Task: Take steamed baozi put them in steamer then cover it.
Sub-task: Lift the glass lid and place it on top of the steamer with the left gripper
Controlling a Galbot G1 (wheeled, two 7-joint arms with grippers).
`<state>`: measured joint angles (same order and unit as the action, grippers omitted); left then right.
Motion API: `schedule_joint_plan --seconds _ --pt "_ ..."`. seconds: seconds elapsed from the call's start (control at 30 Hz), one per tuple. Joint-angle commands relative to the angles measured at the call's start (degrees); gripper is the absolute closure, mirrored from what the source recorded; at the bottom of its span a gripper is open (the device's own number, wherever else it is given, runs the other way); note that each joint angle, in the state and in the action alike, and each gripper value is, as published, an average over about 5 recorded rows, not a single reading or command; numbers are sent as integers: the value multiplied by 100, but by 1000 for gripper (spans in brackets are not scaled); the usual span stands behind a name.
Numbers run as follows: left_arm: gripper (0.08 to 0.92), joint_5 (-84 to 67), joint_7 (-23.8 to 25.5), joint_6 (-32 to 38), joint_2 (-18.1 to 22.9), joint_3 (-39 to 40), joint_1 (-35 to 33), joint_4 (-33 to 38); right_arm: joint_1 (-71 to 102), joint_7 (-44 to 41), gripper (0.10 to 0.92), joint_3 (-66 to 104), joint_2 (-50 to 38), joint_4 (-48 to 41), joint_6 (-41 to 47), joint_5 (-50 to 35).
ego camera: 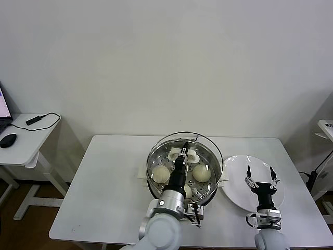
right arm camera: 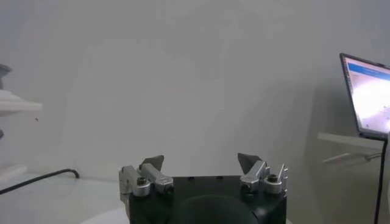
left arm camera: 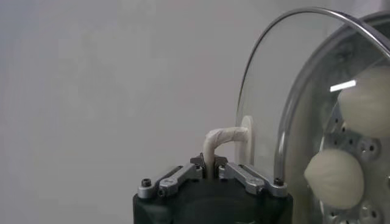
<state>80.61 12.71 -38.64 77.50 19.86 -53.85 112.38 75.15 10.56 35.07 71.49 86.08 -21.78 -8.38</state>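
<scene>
- At the centre of the head view, the steamer [ego camera: 183,162] stands on the white table [ego camera: 104,192], and the baozi [ego camera: 202,173] already lie inside on the perforated tray.
- Left gripper [ego camera: 183,151] is clenched on the white handle [left arm camera: 226,139] of the glass cover [ego camera: 208,143] — the cover hangs above the pot, seemingly not yet seated.
- Lower right, the right gripper [ego camera: 260,175] waits, spread wide, over the empty plate [ego camera: 237,177].
- Only lowering and releasing the cover seems left.

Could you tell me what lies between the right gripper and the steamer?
In the head view, only the white plate's bare surface lies between the right gripper and the steamer.
</scene>
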Motion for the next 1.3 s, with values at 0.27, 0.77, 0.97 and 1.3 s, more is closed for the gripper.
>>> schedule_joint_plan --seconds 0.27,0.77,0.97,1.3 --pt "811 400 250 -278 368 54 76 -436 -47 -5 203 24 16 -100 -2 10" --pt "811 637 548 -236 356 29 38 -450 -99 -3 203 22 10 -149 -1 19" --pt "811 730 622 -190 366 46 36 -516 -109 -2 203 21 11 -155 -1 18" --pt "811 819 647 -142 423 19 42 -616 -110 0 203 21 5 -154 2 17"
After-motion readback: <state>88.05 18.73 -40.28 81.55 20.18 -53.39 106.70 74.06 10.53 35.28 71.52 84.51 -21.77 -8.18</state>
